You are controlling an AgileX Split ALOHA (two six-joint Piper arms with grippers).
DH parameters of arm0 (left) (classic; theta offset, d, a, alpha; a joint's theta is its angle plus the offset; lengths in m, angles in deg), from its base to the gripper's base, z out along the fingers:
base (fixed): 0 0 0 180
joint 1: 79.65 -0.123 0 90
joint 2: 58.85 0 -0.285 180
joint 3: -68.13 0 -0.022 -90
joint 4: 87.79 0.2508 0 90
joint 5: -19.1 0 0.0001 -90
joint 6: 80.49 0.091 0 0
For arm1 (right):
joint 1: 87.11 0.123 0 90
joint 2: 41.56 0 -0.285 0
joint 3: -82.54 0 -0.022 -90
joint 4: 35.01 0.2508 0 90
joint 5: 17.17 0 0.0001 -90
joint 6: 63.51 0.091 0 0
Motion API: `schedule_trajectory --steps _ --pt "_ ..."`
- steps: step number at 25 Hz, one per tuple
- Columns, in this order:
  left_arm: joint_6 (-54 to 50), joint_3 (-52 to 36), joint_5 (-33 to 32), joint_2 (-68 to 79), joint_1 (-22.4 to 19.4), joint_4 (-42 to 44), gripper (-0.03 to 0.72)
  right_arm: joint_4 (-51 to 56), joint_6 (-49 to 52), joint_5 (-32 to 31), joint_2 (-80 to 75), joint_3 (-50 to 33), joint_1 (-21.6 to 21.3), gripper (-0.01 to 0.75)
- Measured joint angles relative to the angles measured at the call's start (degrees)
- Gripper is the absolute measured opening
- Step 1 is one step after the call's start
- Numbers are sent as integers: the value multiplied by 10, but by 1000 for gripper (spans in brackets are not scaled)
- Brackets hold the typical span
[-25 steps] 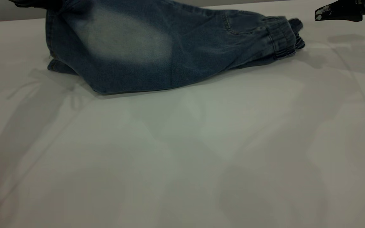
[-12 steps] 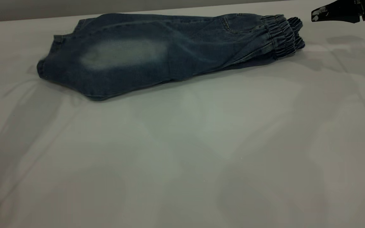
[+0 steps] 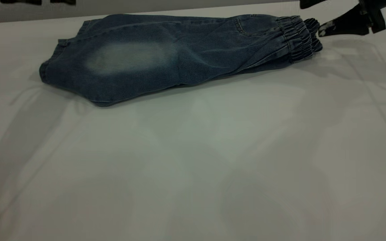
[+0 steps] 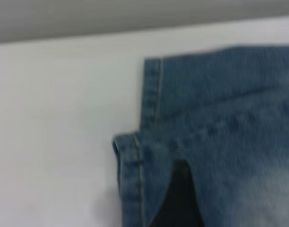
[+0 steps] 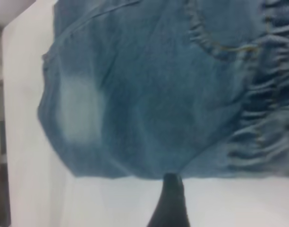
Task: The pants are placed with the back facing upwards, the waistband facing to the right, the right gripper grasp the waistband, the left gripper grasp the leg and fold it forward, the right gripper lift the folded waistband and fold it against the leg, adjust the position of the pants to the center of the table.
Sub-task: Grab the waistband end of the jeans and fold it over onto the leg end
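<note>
One pair of denim shorts (image 3: 179, 55) lies flat on the bench (image 3: 193, 160), folded lengthwise so one leg is stacked on the other, close along the far edge and somewhat left of the middle. One pale faded patch (image 3: 126, 57) shows on the upper layer, towards the hem end at the left. The gathered waistband (image 3: 298, 36) points to the right, and one pocket seam (image 3: 243, 28) shows just beside it. In the left wrist view two hem edges show, one stepped out past the other.

Two hands are in view. The right hand (image 3: 327, 28) is near the far right corner, low over the bench, its fingers spread wide, with the lower fingertip just beside the waistband; whether it touches the cloth cannot be told. The left hand (image 3: 37, 2) shows only as dark tips at the far left edge, above and clear of the shorts, holding nothing; whether it is wide or narrow cannot be told.
</note>
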Motion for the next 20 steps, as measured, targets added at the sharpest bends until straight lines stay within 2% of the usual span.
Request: schedule_trajectory --steps 10,20 --pt "2 67 -101 0 1 0 548 -5 41 1 -46 27 -2 531" --pt "3 74 -103 0 1 1 548 -37 104 -1 -85 95 16 531"
